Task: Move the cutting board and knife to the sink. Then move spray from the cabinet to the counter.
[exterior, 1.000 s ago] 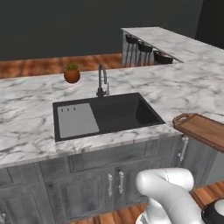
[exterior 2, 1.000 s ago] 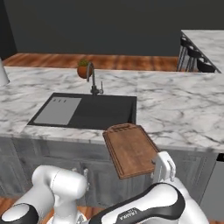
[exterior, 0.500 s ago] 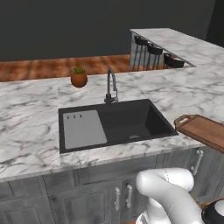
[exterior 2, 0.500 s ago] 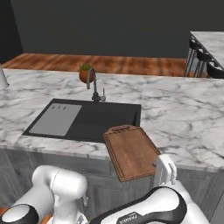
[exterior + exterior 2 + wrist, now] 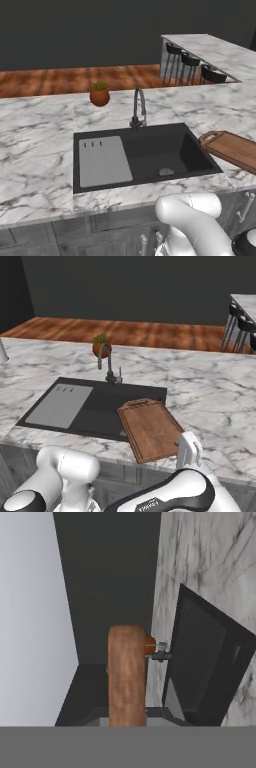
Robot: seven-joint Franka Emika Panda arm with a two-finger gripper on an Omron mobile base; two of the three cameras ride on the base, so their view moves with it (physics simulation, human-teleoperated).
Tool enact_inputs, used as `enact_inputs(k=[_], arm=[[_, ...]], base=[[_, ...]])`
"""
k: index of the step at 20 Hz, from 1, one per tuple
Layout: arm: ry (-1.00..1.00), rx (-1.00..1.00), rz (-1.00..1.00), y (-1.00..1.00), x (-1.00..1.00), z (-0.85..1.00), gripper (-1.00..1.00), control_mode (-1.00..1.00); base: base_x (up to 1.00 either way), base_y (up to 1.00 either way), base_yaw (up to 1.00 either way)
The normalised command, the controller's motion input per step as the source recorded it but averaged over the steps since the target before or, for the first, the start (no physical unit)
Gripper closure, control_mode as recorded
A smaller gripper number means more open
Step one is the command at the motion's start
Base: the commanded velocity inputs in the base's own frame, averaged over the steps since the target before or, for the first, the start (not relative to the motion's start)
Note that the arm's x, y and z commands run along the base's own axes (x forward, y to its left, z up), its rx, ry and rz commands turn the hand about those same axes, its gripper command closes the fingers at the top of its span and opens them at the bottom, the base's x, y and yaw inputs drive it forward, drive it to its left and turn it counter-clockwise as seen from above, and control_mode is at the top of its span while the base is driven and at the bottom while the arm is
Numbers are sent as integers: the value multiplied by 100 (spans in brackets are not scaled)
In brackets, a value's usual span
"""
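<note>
- The whole view is closing in vs a sec ago: the base is rolling toward the white grey-veined marble counter (image 5: 35, 150), so the cam is what's moving, not the things.
- The dark-rimmed rectangular sink (image 5: 150, 150) w/ its flat grey drainer panel is now sitting nearly dead centre in the left base view. That's putting the drop-off spot right in front of the arm.
- The flat reddish-brown wooden cutting board (image 5: 150, 428) w/ a short rounded handle is riding along w/ the arm. It's held about level, handle end pointing toward the basin, far end overlapping the sink's near right corner in the right base view.
- The gripper (image 5: 189, 452) is clenched on the board's near edge. In the hand view the board (image 5: 127, 677) is showing edge-on, straight ahead of the fingers.
- Board is looking plain, grooved round the rim, nothing lying on it. Can't spot the knife.
- Curved faucet (image 5: 106, 363) & small potted plant (image 5: 99, 93) are standing behind the basin.
- My guess: board is almost placed; lowering into the basin is next, then knife & spray.
</note>
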Motion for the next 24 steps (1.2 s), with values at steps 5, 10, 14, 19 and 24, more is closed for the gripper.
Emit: enact_inputs(k=[5,10,14,19,24], arm=[[0,0,0,0,0,0,100,100],[0,0,0,0,0,0,100,100],[0,0,0,0,0,0,100,100],[0,0,0,0,0,0,100,100],[0,0,0,0,0,0,100,100]], base=[[45,-6,1],[40,0,0],[21,0,0],[2,0,0],[0,0,0]])
